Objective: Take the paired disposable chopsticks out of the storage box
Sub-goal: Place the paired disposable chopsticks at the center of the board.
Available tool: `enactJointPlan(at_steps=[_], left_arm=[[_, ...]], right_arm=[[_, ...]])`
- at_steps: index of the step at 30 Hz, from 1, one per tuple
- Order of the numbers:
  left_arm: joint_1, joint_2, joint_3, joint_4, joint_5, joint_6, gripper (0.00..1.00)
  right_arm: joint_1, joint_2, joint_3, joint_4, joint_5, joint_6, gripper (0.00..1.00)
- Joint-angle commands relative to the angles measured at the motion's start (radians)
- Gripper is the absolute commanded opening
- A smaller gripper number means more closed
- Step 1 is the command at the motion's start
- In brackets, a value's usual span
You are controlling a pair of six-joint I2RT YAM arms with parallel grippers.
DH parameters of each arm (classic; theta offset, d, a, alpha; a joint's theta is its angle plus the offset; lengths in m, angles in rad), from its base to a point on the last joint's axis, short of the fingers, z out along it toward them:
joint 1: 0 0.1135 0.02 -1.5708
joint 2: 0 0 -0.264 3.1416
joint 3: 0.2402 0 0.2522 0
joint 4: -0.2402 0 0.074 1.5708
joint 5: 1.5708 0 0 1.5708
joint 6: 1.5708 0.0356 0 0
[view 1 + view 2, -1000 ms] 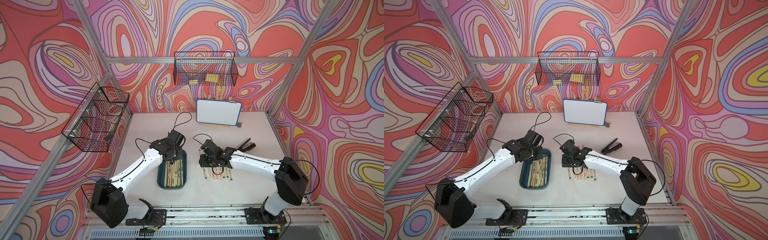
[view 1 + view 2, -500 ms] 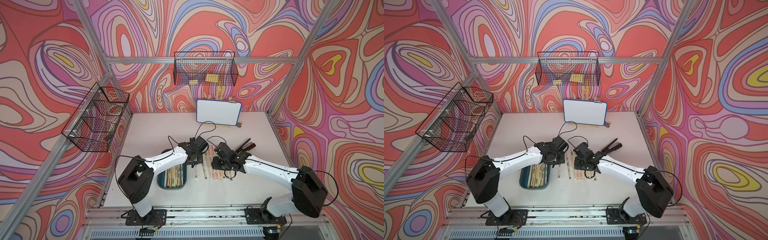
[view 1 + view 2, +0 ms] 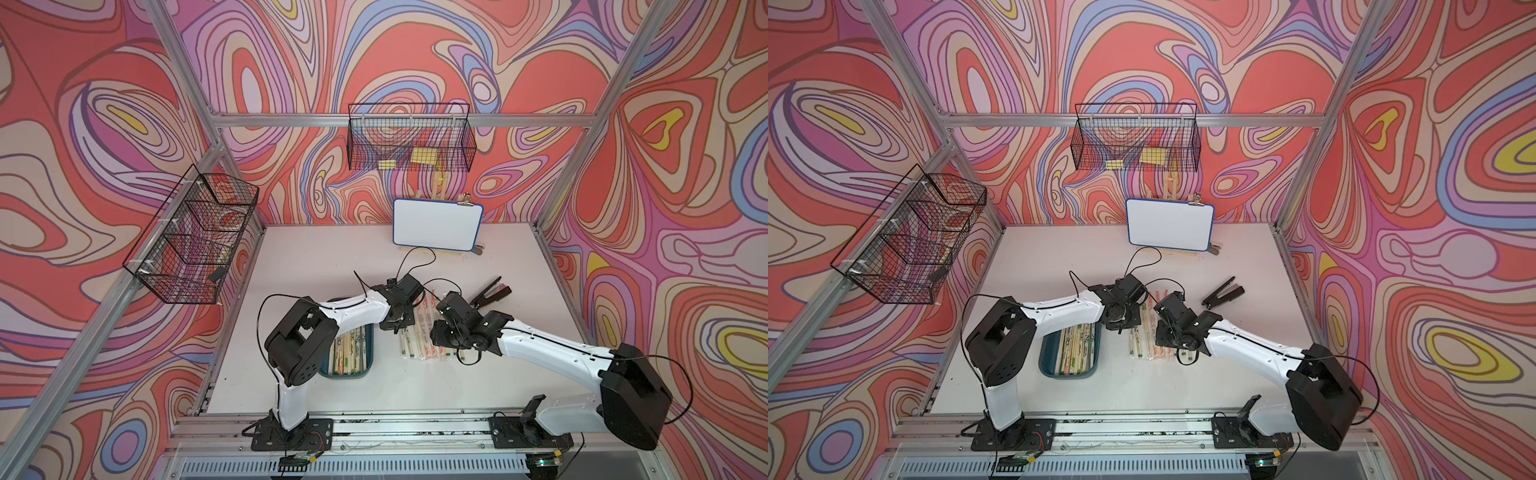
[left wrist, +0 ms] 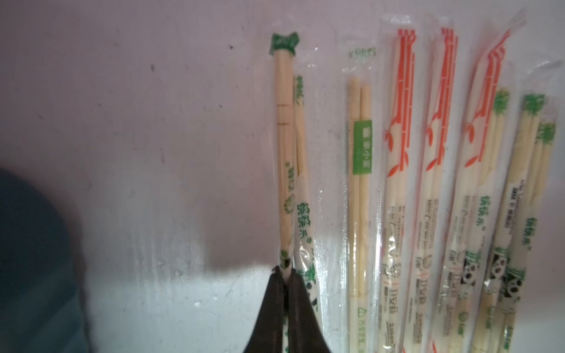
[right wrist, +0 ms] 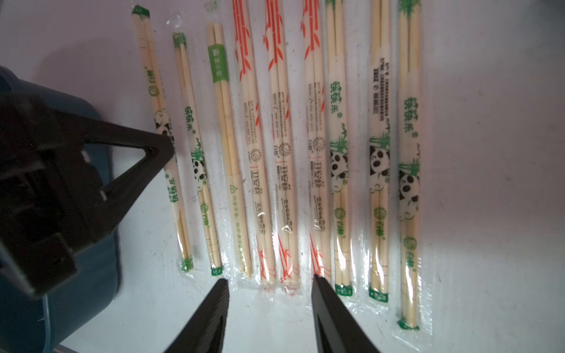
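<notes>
several chopstick pairs (image 5: 281, 152) beside storage box (image 3: 1047, 354), stapler (image 3: 1223, 293) near; left gripper (image 4: 284, 276) pinches one, right gripper (image 5: 270, 279) open

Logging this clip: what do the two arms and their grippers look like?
The left arm and right arm have white links, bulky black joints and thin black cables looping off them. The left gripper and right gripper each have two black tapered fingers.
</notes>
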Motion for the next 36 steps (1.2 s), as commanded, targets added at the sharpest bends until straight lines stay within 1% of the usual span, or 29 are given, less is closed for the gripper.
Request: enactJointPlan(at_steps=[1,5,6,9,16,22,24,28,33,36], left_arm=[[-0.003,0.031,0.018,0.017,0.015,-0.008,0.0],[-0.002,0.055,0.031,0.014,0.024,-0.007,0.0],[-0.003,0.058,0.034,0.013,0.025,-0.005,0.04],[-0.002,0.059,0.037,0.013,0.028,0.0,0.07],[-0.002,0.014,0.053,-0.01,0.02,0.034,0.31],[-0.001,-0.042,0.055,-0.044,-0.01,0.064,0.4],[-0.001,-0.065,0.054,-0.058,-0.02,0.079,0.41],[-0.001,-0.117,0.052,-0.103,-0.071,0.111,0.48],[-0.001,-0.188,0.049,-0.172,-0.151,0.168,0.55],[0.003,-0.236,0.039,-0.221,-0.214,0.202,0.57]], right_arm=[[-0.006,-0.022,-0.012,-0.017,0.011,0.008,0.5],[-0.006,-0.028,-0.01,-0.026,0.011,0.008,0.5],[-0.006,-0.031,-0.009,-0.029,0.011,0.008,0.5],[-0.005,-0.036,-0.006,-0.034,0.012,0.008,0.5],[-0.005,-0.036,-0.002,-0.041,0.006,0.004,0.5],[-0.005,-0.028,0.014,-0.05,0.006,-0.002,0.5],[-0.006,-0.023,0.02,-0.053,0.006,-0.007,0.51],[-0.005,-0.011,0.037,-0.065,0.023,-0.018,0.52],[-0.005,0.008,0.066,-0.088,0.069,-0.024,0.58],[-0.005,0.019,0.086,-0.105,0.104,-0.033,0.61]])
